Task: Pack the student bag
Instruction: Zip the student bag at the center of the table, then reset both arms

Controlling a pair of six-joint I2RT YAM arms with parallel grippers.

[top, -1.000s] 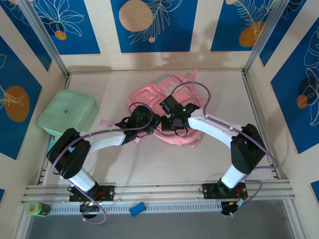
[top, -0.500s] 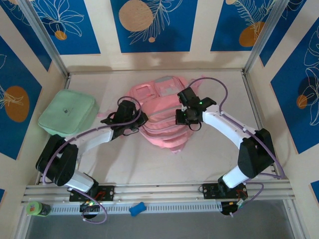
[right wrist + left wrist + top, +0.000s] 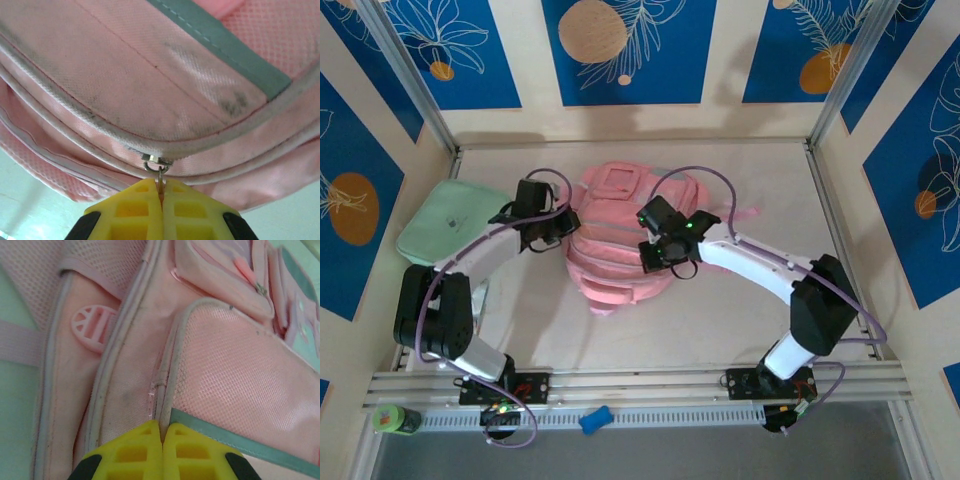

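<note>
We log the student bag [image 3: 610, 255] flat at centre of the counter [image 3: 740, 320], long axis top to bottom of the overhead frame. Right tool [image 3: 161, 185] is pressed together on the zip pull [image 3: 159, 169]. The zip track runs left-right just above it. Left tool [image 3: 161, 429] pinches the piped seam [image 3: 159, 390] at the bag's left edge. Our judgement: right arm pulls, left anchors.

The top camera is looking down from above and behind my bases, taking in the whole pale surface [image 3: 720, 320] from afar. My left wrist camera is peering past my left jaws, pressed close to the large pink fabric backpack [image 3: 615, 250]. My right wrist camera is facing its zip seam just as closely. All three views are sharing that backpack.
</note>
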